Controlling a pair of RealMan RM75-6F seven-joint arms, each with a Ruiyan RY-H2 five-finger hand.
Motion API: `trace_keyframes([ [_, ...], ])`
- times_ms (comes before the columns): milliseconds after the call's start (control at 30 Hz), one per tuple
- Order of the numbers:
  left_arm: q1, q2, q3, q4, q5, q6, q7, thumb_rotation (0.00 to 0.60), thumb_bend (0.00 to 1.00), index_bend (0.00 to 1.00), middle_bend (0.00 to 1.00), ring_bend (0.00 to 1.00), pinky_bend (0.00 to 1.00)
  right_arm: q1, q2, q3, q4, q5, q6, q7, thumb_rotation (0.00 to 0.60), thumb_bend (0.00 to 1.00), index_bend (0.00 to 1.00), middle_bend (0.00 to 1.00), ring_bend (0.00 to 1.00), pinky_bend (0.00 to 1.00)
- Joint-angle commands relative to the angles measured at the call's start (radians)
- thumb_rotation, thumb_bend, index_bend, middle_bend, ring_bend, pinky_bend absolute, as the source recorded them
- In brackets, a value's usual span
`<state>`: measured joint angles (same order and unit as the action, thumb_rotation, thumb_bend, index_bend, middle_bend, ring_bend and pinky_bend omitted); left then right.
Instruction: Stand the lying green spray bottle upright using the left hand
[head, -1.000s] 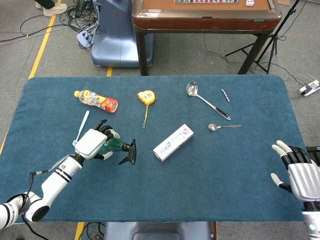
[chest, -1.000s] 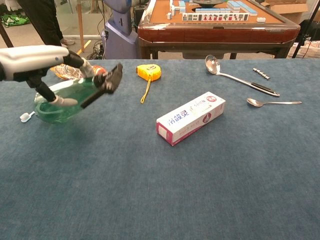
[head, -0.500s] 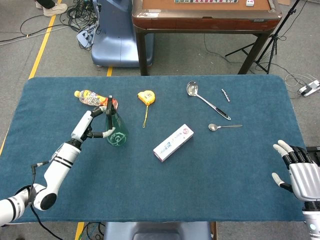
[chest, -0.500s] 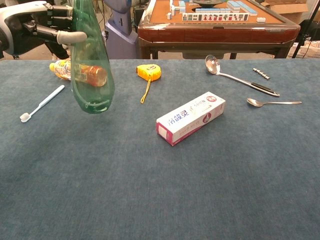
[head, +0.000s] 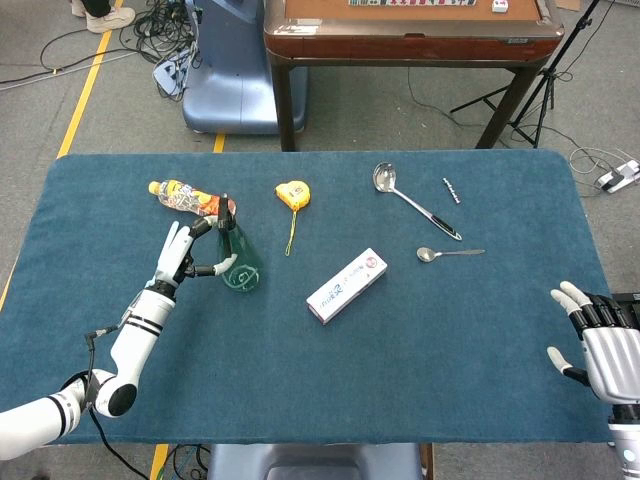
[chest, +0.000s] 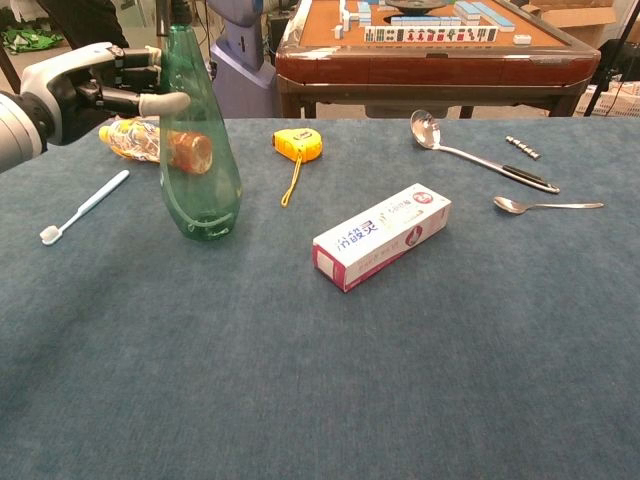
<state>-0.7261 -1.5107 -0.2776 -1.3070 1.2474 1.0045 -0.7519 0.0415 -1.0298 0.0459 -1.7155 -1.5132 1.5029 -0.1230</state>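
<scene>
The green spray bottle (head: 239, 265) (chest: 200, 160) stands upright on the blue table, its black spray head on top. My left hand (head: 183, 252) (chest: 92, 82) is just to its left with the fingers curled around the bottle. The thumb still reaches to the bottle's neck, and the other fingers are curled there too. My right hand (head: 600, 345) hovers by the table's right edge, open and holding nothing.
An orange drink bottle (head: 190, 200) lies just behind the spray bottle. A toothbrush (chest: 82, 208) lies to its left. A yellow tape measure (head: 291, 195), a toothpaste box (head: 346, 285), a ladle (head: 410, 198) and a spoon (head: 447, 254) lie to the right.
The bottle went from lying in my left hand to lifted and turned upright, and now stands on the table. My left hand's fingers are still curled around it. The right hand barely moved.
</scene>
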Motion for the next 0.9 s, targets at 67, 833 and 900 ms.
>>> trace_keyframes([
  [67, 0.009, -0.034, 0.023, 0.052, 0.052, 0.038, 0.023, 0.600, 0.33, 0.43, 0.45, 0.18, 0.00, -0.002, -0.001, -0.001, 0.001, 0.001, 0.001, 0.001, 0.600, 0.21, 0.18, 0.14, 0.14, 0.16],
  [833, 0.040, 0.071, 0.068, -0.023, 0.143, 0.042, 0.027, 0.600, 0.33, 0.01, 0.07, 0.00, 0.00, -0.008, 0.001, -0.001, 0.008, -0.010, 0.013, 0.018, 0.600, 0.21, 0.18, 0.14, 0.14, 0.16],
  [900, 0.053, 0.091, 0.079, -0.035, 0.152, 0.052, 0.043, 0.600, 0.33, 0.01, 0.07, 0.00, 0.00, -0.008, 0.002, 0.000, 0.009, -0.009, 0.012, 0.021, 0.600, 0.21, 0.18, 0.14, 0.14, 0.16],
])
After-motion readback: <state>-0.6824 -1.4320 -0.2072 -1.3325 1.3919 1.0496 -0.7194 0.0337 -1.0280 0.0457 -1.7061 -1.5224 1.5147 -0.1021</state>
